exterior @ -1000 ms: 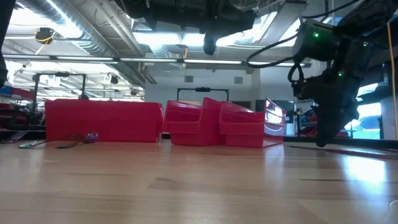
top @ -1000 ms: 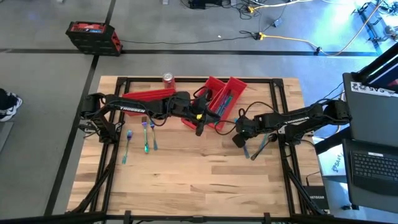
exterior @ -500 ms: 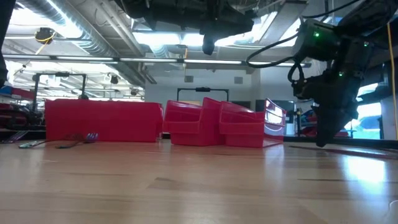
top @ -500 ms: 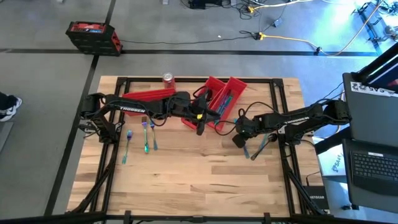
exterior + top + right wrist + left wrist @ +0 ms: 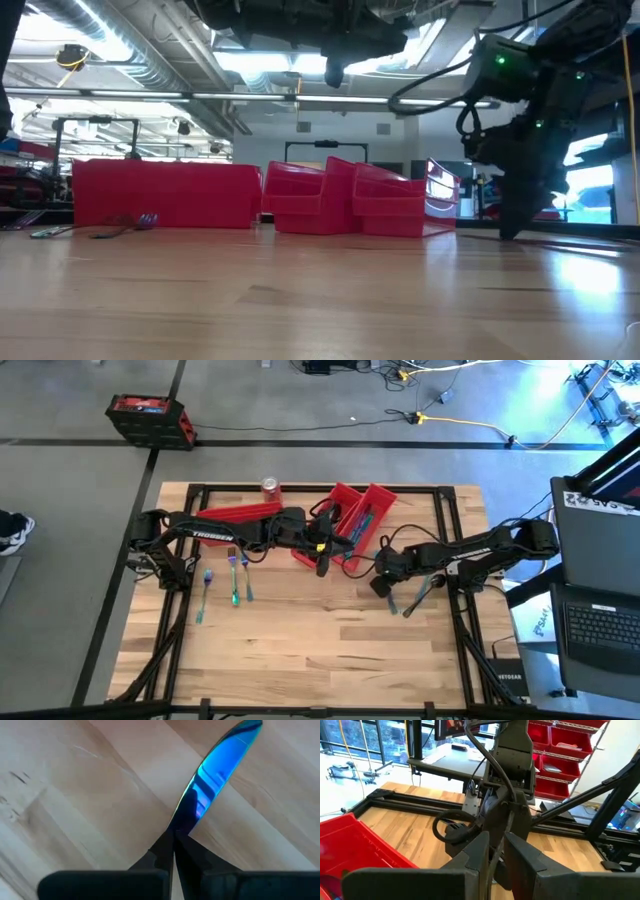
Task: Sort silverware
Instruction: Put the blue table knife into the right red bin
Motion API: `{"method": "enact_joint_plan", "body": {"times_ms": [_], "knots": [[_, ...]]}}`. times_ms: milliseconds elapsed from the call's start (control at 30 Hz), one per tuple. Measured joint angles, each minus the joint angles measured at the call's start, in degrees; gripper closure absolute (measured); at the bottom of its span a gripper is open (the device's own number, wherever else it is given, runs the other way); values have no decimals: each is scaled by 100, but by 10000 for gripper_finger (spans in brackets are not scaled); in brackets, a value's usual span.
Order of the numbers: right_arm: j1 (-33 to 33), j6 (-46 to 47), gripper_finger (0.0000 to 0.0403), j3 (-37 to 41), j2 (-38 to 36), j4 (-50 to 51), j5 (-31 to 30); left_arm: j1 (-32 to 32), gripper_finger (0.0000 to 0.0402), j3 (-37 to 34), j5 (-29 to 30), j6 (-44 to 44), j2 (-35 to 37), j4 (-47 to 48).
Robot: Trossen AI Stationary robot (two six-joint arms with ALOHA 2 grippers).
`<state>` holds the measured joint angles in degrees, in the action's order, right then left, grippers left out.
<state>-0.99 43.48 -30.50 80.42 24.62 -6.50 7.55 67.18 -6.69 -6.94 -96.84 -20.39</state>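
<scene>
The right hand (image 5: 379, 586) is gripping a blue knife (image 5: 216, 772) with closed fingers, low over the desk (image 5: 320, 650) near its right edge. The left hand (image 5: 321, 568) is hovering nearly closed beside the red bins (image 5: 350, 520), gripping nothing visible.

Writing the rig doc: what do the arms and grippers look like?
Both arms are dark, slim and jointed. The left arm carries white TROSSEN lettering; loose black cables loop near the right arm. The left gripper and right gripper each have two flat dark fingers.
</scene>
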Motion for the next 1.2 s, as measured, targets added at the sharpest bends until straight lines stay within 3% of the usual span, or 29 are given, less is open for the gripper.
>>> {"method": "enact_joint_plan", "body": {"times_ms": [233,533,733,967,1067,1200], "knots": [[382,131,402,-119,-77,-197,193,0,357,0,58,7,0,-4],[1277,267,402,-295,-65,-743,1439,1,357,0,121,140,0,-4],[1825,109,402,-310,-71,-1290,1621,4,357,0,146,220,0,-1],[2342,323,402,-632,-197,-943,470,-10,357,0,-183,470,0,91],[2565,1115,402,-807,-212,-547,-134,-46,357,0,-293,1158,0,467],[2966,2172,402,-866,-212,-658,-293,-185,357,0,-302,2238,0,817]]}}
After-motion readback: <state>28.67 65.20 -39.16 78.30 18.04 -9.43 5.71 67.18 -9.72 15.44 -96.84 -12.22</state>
